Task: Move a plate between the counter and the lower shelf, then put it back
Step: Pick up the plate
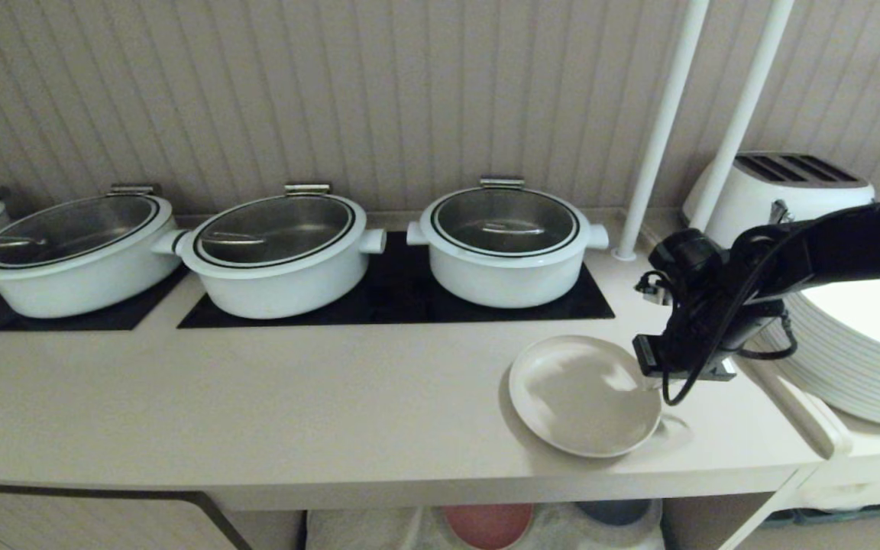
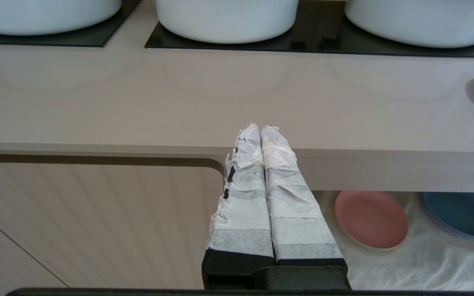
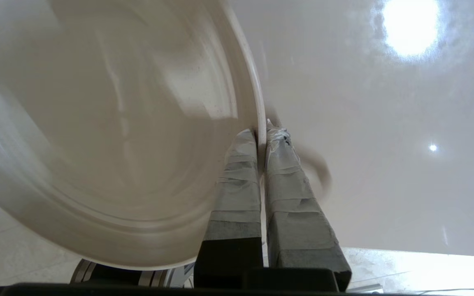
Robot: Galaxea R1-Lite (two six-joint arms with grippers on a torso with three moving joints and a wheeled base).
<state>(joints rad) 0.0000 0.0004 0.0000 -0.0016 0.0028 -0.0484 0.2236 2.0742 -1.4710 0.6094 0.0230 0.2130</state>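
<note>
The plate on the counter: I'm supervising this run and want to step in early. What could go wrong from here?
1. The right hand pinches only the thin rim of the plate, so it could tilt or slip once lifted.
2. The plate sits near the front edge of the counter; a slip could send it over.
3. The stacked white plates lie just beside the right arm and could be knocked.
</note>
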